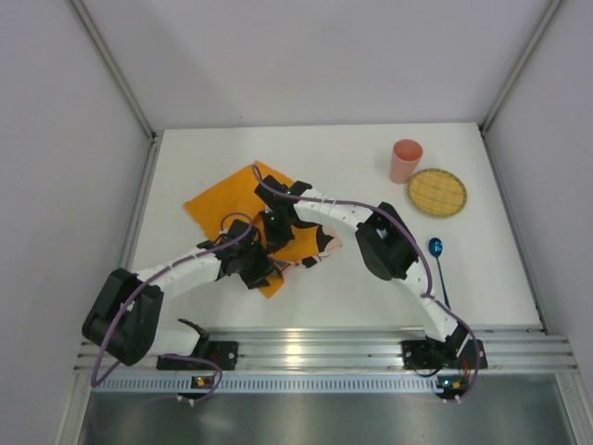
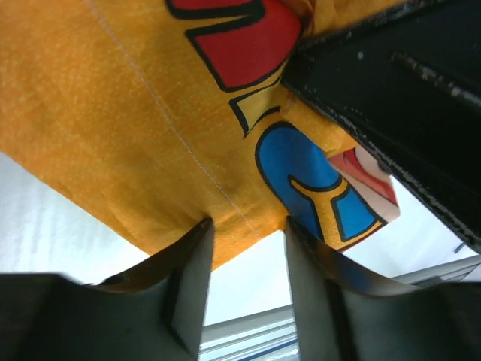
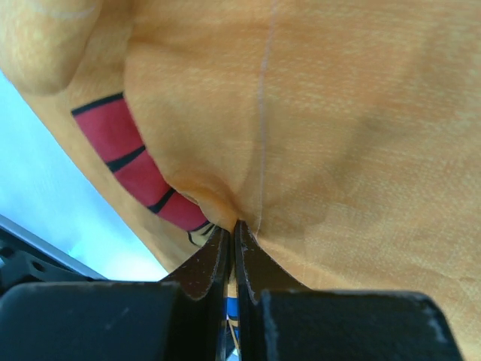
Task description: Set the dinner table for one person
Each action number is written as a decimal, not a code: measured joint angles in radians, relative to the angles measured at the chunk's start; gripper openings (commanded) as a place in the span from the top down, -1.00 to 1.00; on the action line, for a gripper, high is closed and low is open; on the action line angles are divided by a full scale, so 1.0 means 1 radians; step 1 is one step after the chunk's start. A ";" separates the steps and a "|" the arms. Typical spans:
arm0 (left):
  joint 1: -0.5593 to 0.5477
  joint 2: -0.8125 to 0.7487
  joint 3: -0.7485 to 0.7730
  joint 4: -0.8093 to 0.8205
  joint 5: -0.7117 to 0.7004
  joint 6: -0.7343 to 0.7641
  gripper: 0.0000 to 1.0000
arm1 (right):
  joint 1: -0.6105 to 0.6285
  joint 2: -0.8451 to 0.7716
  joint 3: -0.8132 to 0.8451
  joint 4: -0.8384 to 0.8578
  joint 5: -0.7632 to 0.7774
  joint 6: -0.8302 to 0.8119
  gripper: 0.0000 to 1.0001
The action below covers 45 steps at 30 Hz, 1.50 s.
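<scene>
The orange cartoon-mouse cloth [image 1: 227, 206] lies rumpled on the white dinner table [image 1: 361, 297], left of centre. My right gripper [image 1: 279, 225] is over its middle and is shut on a pinched fold of the cloth [image 3: 361, 113], the jaws pressed together at the fold [image 3: 231, 229]. My left gripper [image 1: 257, 266] is open at the cloth's near edge. Its two fingers [image 2: 192, 278] straddle the cloth's hem [image 2: 113, 113], with bare table showing between them. A pink cup [image 1: 405, 159], a yellow woven plate [image 1: 437, 192] and a blue spoon [image 1: 435, 250] lie at the right.
The cup, plate and spoon group at the right side, apart from both grippers. The right arm's black elbow [image 1: 384, 243] hangs over the table's middle. A metal rail [image 1: 324, 350] runs along the near edge. White walls enclose the table.
</scene>
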 measured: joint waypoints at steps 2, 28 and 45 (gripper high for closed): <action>-0.022 0.056 0.038 -0.001 0.000 0.001 0.41 | -0.018 0.000 -0.002 0.001 -0.005 0.004 1.00; -0.043 0.419 0.374 -0.156 0.105 0.163 1.00 | -0.473 -0.180 -0.171 0.030 -0.044 -0.025 1.00; 0.371 0.443 0.643 -0.465 -0.176 0.355 1.00 | -0.824 -0.741 -0.686 -0.092 0.065 -0.062 1.00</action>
